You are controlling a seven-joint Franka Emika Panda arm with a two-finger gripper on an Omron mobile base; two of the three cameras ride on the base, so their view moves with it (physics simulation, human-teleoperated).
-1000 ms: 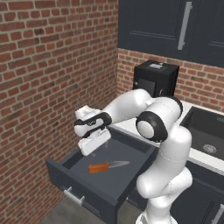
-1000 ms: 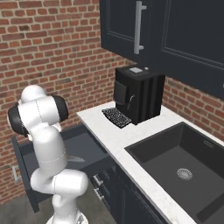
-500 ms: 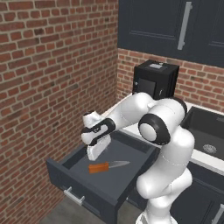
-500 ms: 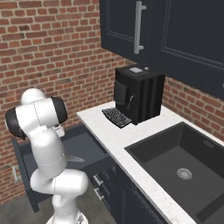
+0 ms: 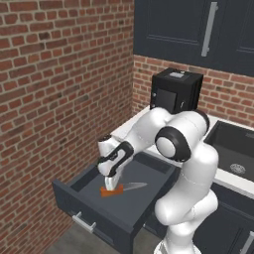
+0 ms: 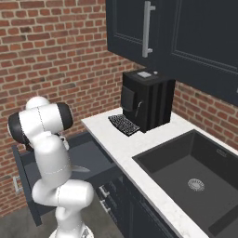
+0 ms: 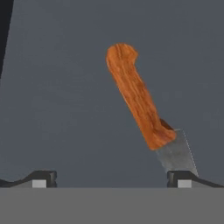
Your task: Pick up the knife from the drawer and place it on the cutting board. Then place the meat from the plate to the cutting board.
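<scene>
The drawer (image 5: 97, 209) stands pulled out below the counter, and the knife (image 5: 120, 189) lies flat on its dark floor. My gripper (image 5: 112, 184) reaches down into the drawer, directly over the orange handle. In the hand view the knife (image 7: 136, 99) lies ahead with its handle slanting up-left and its blade toward the right fingertip (image 7: 183, 178). My gripper (image 7: 112, 179) is open, its fingertips wide apart and holding nothing. From the right base view the drawer (image 6: 27, 173) is partly hidden by my arm. The cutting board, the plate and the meat are out of view.
A black coffee machine (image 5: 176, 92) stands on the white counter (image 6: 122, 144) against the brick wall. The dark sink (image 6: 195, 173) lies to the right. Brick wall runs along the drawer's left side, and dark cabinets hang overhead.
My hand has dropped from above the drawer down into it, ending just over the knife's handle. The jaws stayed open. The knife has not moved.
</scene>
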